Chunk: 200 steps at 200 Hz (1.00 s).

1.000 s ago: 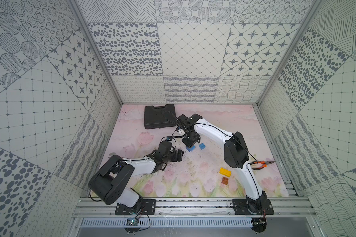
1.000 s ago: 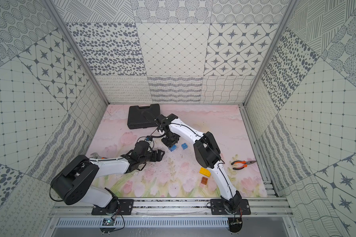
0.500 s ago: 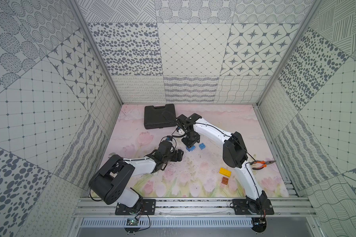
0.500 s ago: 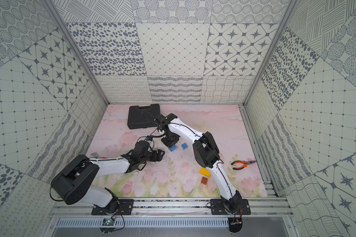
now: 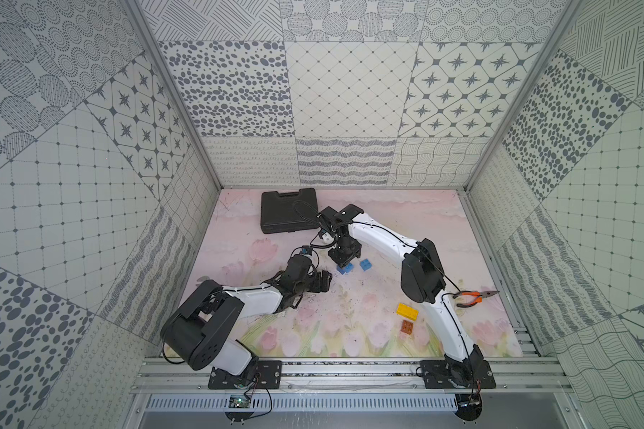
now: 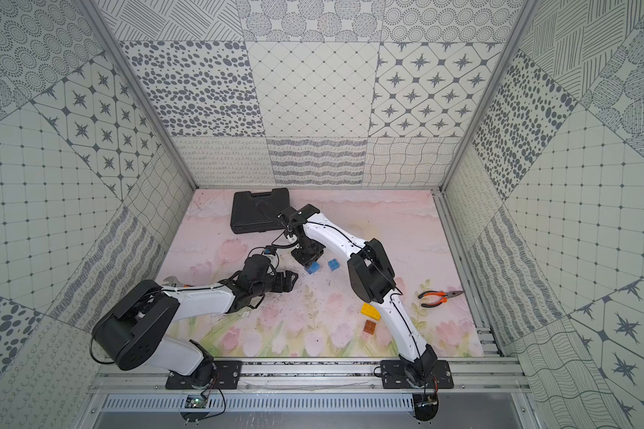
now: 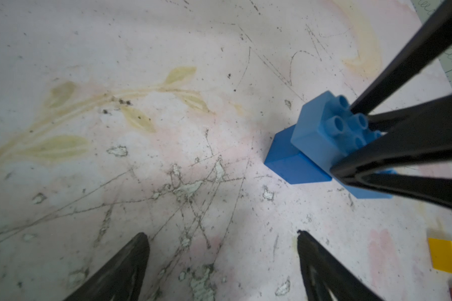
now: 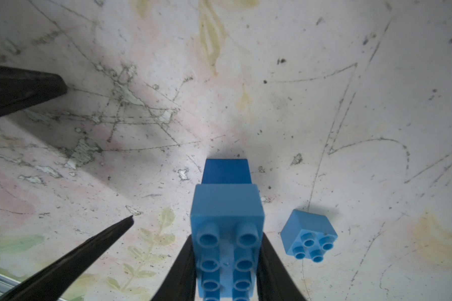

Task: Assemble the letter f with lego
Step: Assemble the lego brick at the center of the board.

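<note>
Inside the right end effector (image 8: pixel 227 237) sits a light blue brick (image 8: pixel 226 206).

blue stack (image 5: pixel 344 268), blue cube (image 5: pixel 366 264), yellow (image 5: pixel 407 311), brown (image 5: pixel 407 327)

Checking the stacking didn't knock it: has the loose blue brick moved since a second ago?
No. The loose blue brick keeps its place relative to the black case.

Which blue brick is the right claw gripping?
The long light blue brick, held over the darker blue one; the small four-stud brick lies free beside it.
</note>
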### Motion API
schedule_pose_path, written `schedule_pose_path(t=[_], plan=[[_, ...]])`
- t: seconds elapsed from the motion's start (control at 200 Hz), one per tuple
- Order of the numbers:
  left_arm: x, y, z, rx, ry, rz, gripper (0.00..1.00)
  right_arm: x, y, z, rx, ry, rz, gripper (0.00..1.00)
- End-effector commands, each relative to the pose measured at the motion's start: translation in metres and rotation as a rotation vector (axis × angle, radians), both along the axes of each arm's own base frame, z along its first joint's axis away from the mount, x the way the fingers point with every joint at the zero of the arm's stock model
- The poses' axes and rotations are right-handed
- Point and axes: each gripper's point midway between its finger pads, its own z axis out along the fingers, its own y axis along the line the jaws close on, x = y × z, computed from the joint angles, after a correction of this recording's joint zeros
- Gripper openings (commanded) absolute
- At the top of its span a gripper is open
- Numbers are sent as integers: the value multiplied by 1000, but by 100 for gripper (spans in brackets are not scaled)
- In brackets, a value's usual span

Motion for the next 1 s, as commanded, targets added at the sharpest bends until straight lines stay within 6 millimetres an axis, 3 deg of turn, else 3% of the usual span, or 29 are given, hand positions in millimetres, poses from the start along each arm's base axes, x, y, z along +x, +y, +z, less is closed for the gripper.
schedule_pose_path(t=[0.0,0.995], plan=[[-4,0,-4,14,16,-14,90,-3,-3,-20,-37,48,-13,23],[-6,8,1,10,-15,12,91,4,-1,13,6,-17,-27,23]])
